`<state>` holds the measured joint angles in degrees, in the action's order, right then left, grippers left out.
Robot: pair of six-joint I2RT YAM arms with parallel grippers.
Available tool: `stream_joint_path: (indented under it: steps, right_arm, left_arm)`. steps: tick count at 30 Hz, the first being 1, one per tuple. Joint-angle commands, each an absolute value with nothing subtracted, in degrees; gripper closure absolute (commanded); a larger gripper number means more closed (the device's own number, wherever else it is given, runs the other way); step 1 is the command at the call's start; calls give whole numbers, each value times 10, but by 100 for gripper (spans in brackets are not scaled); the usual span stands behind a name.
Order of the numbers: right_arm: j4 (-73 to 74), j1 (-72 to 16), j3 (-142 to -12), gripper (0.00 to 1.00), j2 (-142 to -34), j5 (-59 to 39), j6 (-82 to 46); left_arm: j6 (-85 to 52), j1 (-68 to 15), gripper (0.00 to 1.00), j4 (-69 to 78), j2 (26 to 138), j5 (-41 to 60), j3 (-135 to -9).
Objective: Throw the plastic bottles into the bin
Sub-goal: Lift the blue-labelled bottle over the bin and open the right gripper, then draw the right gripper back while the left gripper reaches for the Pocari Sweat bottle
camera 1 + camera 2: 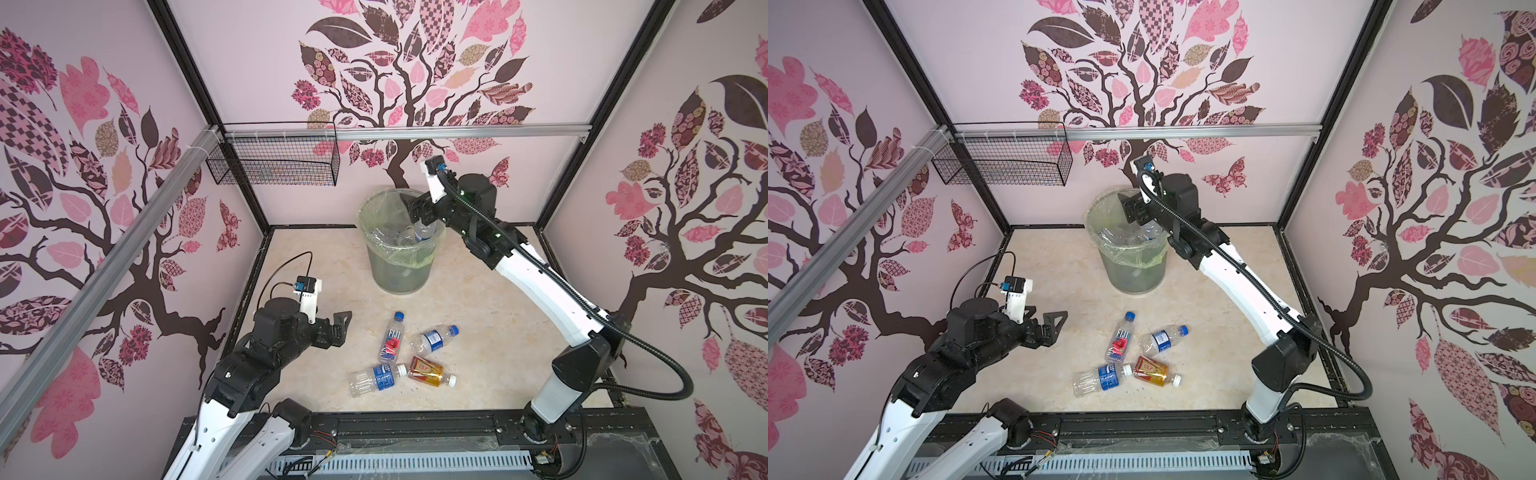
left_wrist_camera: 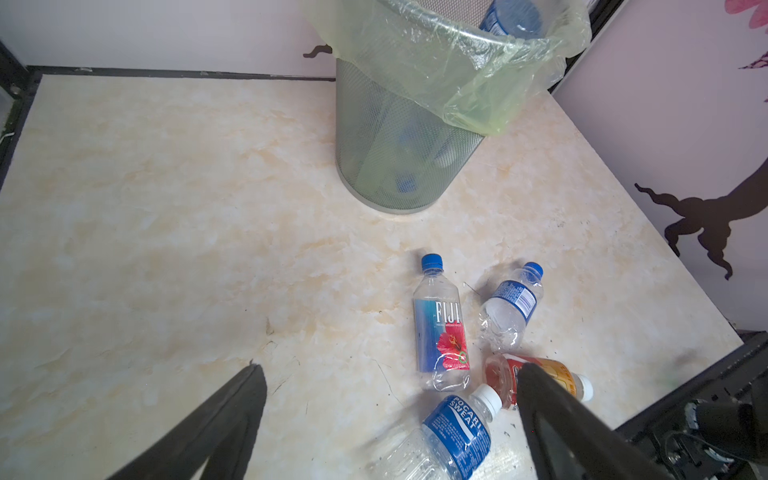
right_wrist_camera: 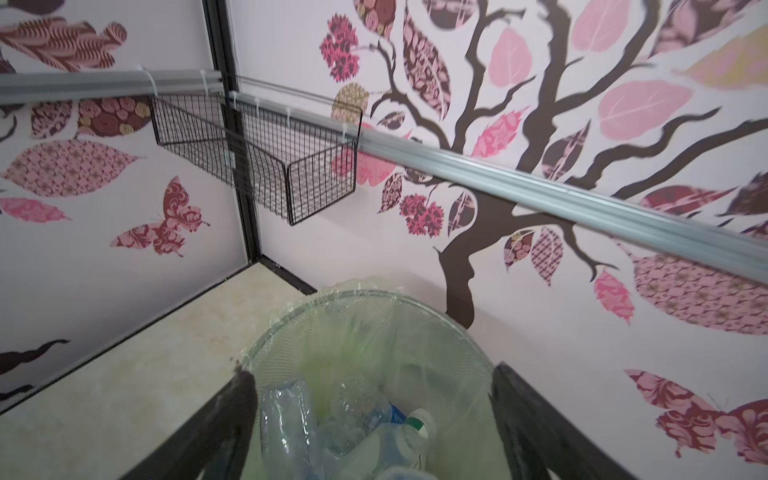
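Plastic bottles (image 1: 391, 338), four in all, lay on your marbled table (image 1: 478, 332); more filled the lined mesh bin (image 1: 399, 270). Your right wrist view showed the right gripper (image 3: 372, 372) spread wide, empty, over it; the left gripper (image 2: 390, 369) hung wide, empty too.

You have four bottles lying on the table (image 1: 478, 316), lower centre of both top views: one Fiji bottle (image 1: 390, 338), one crumpled blue-capped bottle (image 1: 434, 338), one Pocari Sweat bottle (image 1: 376, 379) and one amber bottle (image 1: 430, 372). There is one bin (image 1: 399, 270), and the bottles inside it (image 1: 422, 232) are too jumbled to count. One wire basket (image 1: 274, 166) shows upper left. There are two grippers: the left gripper (image 1: 343, 326) and the right gripper (image 3: 374, 374).
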<state>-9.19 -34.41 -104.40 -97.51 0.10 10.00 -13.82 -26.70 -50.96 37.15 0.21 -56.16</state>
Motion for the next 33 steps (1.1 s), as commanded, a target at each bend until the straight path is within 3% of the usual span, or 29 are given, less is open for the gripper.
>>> stream_joint_path:
  steps: [1, 9, 18, 26, 33]
  right_arm:
    - [-91, -347, -998, 8, -935, -22, 99]
    - [-47, -347, -796, 6, -709, -15, 64]
    - [-74, -346, -599, 5, -510, 94, 8]
    - [-135, -346, -486, 4, -453, 175, -26]
    - [-147, -343, -450, 3, -443, 195, -48]
  left_arm:
    - [-120, -265, 2, -529, 365, 18, -588]
    - [-100, -265, 2, -530, 416, 93, -607]
    - [-103, -268, 6, -536, 495, 153, -614]
    - [-152, -354, 6, -504, 514, 74, -554]
    - [-239, -393, 10, -426, 527, 64, -464]
